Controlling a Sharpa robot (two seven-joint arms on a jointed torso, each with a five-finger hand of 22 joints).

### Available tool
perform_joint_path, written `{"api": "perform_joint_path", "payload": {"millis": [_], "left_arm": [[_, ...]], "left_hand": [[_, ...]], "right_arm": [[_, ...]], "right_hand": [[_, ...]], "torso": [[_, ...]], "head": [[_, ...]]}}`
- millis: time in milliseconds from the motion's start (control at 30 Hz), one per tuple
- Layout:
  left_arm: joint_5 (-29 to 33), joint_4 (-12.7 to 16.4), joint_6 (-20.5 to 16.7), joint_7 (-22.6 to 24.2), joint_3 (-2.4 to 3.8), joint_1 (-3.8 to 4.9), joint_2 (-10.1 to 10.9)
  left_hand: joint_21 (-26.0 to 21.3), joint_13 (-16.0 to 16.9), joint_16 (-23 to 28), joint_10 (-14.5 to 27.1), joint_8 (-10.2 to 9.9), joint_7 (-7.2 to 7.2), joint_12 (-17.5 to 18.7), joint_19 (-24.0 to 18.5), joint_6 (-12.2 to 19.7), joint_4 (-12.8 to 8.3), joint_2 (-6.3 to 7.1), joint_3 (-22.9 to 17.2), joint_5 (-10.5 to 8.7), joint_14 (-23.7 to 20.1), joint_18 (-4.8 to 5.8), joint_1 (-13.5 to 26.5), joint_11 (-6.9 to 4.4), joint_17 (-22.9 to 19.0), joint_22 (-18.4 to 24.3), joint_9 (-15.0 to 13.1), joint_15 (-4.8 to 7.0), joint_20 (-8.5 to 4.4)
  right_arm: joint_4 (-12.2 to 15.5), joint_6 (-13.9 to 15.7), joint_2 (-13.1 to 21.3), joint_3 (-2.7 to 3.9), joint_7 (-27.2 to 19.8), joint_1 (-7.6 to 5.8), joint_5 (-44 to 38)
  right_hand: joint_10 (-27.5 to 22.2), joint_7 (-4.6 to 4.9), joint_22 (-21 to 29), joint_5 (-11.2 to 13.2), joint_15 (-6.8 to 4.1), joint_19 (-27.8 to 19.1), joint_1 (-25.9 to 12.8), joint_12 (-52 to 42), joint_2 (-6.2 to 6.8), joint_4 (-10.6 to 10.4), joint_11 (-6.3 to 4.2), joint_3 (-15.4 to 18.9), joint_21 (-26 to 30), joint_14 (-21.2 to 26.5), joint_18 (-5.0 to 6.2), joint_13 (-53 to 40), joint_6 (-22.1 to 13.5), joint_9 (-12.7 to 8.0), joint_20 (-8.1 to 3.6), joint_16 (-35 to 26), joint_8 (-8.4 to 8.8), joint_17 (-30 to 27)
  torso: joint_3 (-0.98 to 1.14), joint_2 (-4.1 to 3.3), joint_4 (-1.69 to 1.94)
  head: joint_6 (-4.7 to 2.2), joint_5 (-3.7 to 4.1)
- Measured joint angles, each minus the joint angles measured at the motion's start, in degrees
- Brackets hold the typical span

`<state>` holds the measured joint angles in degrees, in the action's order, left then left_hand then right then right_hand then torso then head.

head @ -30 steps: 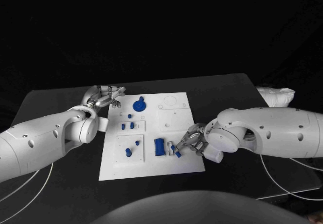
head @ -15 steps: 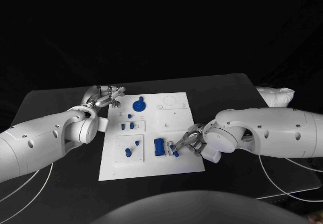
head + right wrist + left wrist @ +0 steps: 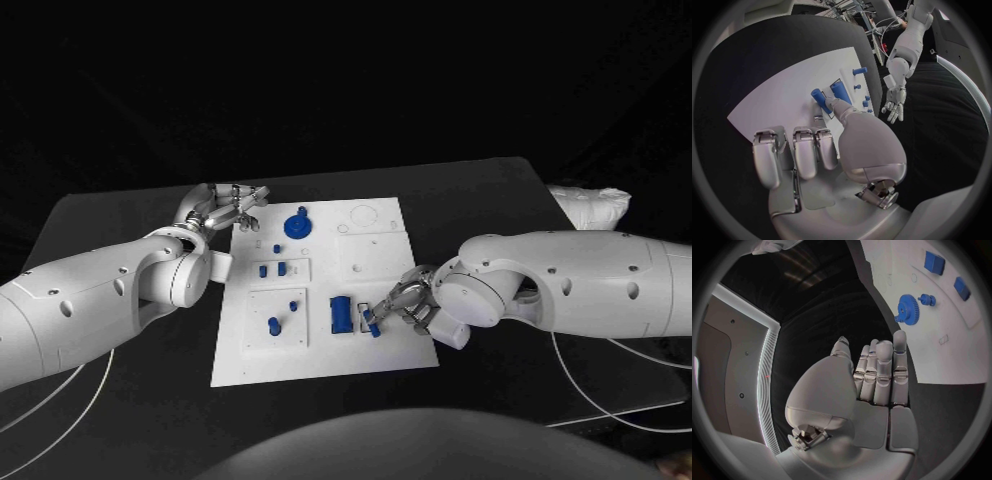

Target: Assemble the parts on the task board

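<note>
My right hand [image 3: 408, 305] sits at the board's [image 3: 378, 262] near right edge, thumb and a finger apparently touching a small blue peg [image 3: 819, 94] beside the block [image 3: 342, 312]; a firm grip cannot be confirmed. I should lay it flat in the rectangular outline beside the block, pressing gently. My left hand [image 3: 224, 207] waits off the far corner, fingers straight together, holding nothing.

Task board's [image 3: 368, 352] near strip seemingly unobstructed
</note>
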<state>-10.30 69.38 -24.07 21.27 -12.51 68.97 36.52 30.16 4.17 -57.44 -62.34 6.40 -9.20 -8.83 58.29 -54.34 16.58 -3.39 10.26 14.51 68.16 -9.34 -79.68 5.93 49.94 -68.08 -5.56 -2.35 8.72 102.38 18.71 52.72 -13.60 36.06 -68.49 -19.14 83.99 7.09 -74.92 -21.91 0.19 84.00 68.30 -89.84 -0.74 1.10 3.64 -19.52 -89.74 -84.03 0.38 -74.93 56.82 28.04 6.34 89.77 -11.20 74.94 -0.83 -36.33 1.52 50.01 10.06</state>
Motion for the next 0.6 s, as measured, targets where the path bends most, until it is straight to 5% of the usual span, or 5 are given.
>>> {"api": "perform_joint_path", "payload": {"millis": [600], "left_arm": [[0.0, 0.0, 0.0, 0.0, 0.00, 0.00, 0.0]], "left_hand": [[0.0, 0.0, 0.0, 0.0, 0.0, 0.00, 0.0, 0.0, 0.0, 0.0, 0.00, 0.0, 0.00, 0.0, 0.00, 0.0, 0.00, 0.0, 0.0, 0.0, 0.00, 0.00]], "right_arm": [[-0.2, 0.8, -0.3, 0.02, -0.1, -0.01, 0.3]], "right_hand": [[0.0, 0.01, 0.0, 0.2, 0.00, 0.0, 0.0, 0.0, 0.01, 0.0, 0.00, 0.0, 0.0, 0.0, 0.00, 0.0, 0.0, -0.1, 0.00, 0.0, 0.16, 0.0]], "torso": [[0.00, -0.01, 0.00]], "head": [[0.00, 0.10]]}}
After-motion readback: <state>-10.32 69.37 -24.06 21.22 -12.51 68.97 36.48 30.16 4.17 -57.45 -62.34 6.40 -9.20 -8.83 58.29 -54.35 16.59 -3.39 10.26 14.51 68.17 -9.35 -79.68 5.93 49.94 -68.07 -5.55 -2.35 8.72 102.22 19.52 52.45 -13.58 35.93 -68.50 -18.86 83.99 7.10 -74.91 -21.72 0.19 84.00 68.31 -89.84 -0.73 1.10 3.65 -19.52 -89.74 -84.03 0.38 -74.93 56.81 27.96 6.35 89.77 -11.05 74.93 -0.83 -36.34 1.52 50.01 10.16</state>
